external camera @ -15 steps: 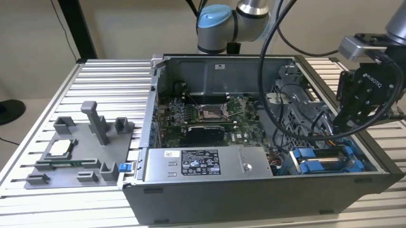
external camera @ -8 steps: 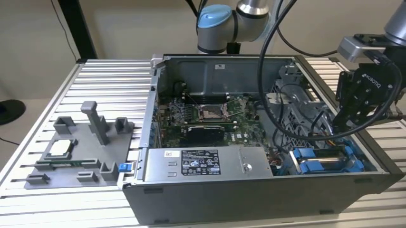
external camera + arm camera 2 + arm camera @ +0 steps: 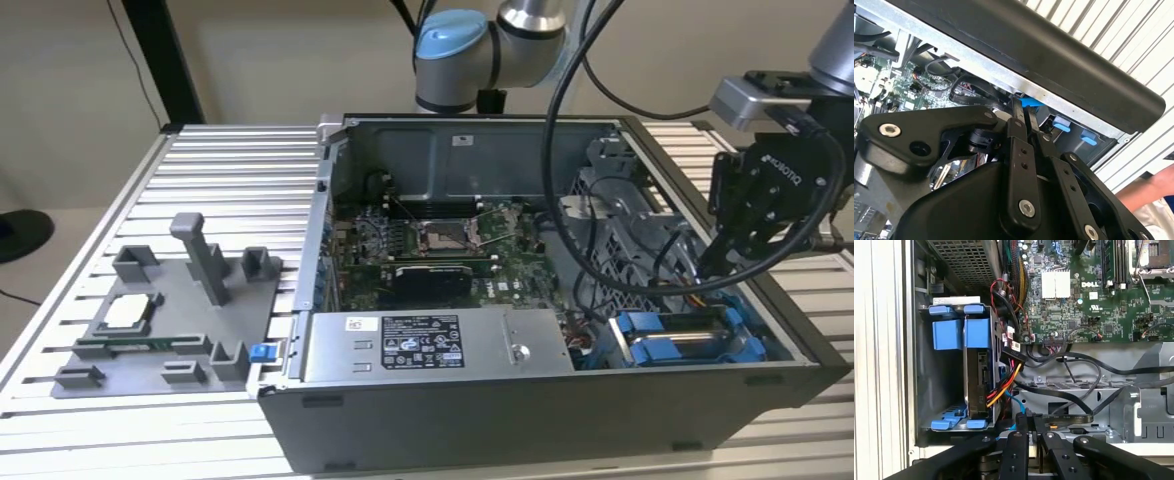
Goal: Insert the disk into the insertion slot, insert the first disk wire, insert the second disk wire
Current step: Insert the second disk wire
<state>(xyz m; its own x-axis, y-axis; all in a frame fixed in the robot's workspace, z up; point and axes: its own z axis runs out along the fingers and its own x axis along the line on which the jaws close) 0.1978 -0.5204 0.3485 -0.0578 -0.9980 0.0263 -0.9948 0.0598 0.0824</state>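
The disk [image 3: 979,371], silver in its blue frame, sits upright inside the insertion slot [image 3: 936,390], whose blue rails show at both ends. A black plug with red, yellow and orange wires [image 3: 1013,360] sits against the disk's edge. From that same edge a thin blue wire [image 3: 1013,402] runs to my gripper [image 3: 1028,419], whose fingers are pressed together on its end. In the second wrist view the gripper [image 3: 1023,107] pinches a blue piece [image 3: 1030,102] at its tips. In the exterior view the gripper [image 3: 721,268] hangs over the case's right side, above the disk [image 3: 683,340].
The open computer case [image 3: 534,400] lies on a ribbed metal table [image 3: 227,170]. A grey power-supply box [image 3: 427,345] sits beside the slot, with the motherboard [image 3: 427,245] behind it. Black cables [image 3: 1074,365] loop across the case. A grey fixture [image 3: 174,320] stands on the exterior view's left. A person's arm [image 3: 1149,197] shows beyond the case.
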